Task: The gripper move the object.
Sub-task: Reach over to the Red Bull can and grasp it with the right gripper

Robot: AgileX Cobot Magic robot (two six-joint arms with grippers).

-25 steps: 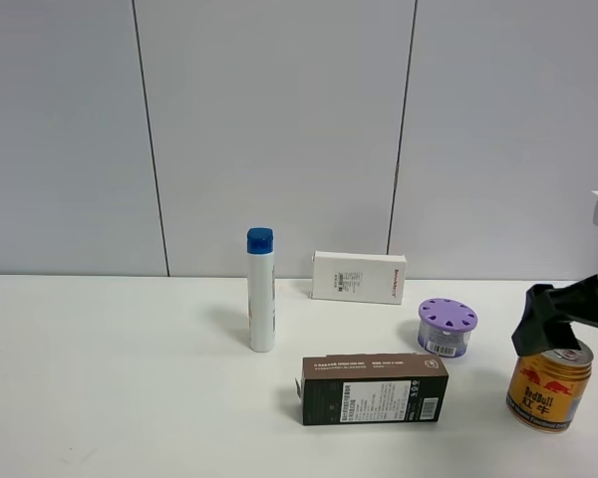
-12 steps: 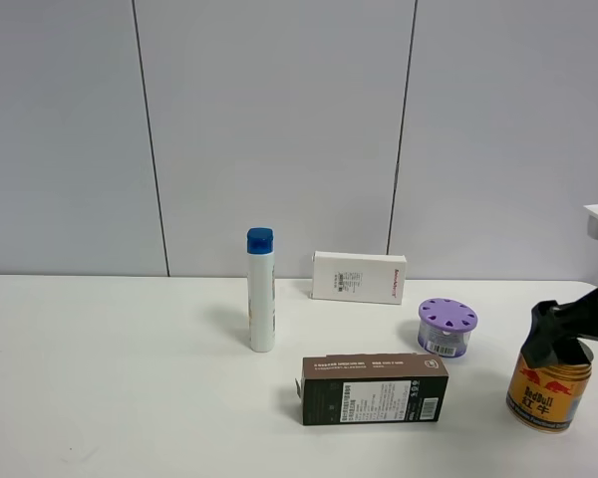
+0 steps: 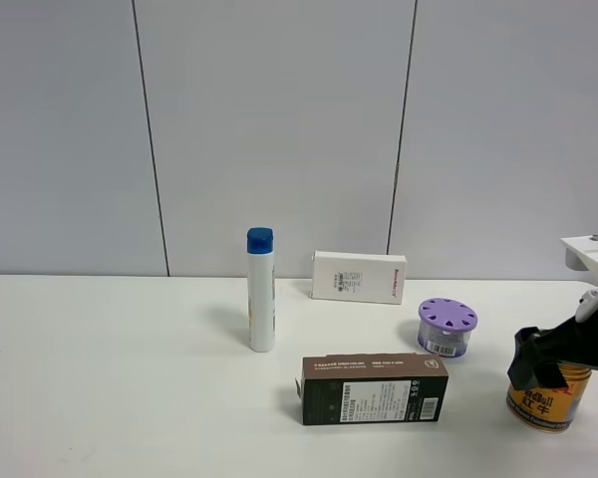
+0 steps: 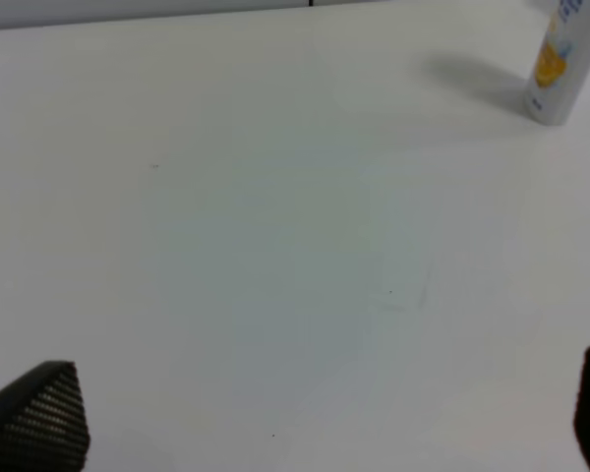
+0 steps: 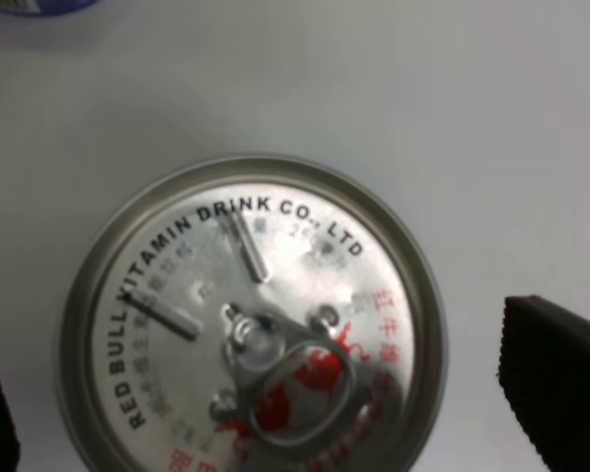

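The gold Red Bull can (image 3: 546, 403) is standing upright at the bench's (image 3: 130, 378) front right corner, just past the purple-lidded tub (image 3: 447, 327). The right tool (image 3: 553, 366) is down around the can's silver top with its jaws spread wide, one on each side and not touching it. The left tool (image 4: 315, 413) is spread apart too, over bare bench.

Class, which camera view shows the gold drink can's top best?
The right wrist view: the silver lid of the can, with pull tab and lettering, fills it. The exterior high view shows only its gold side below the right hand. The left wrist view misses it.
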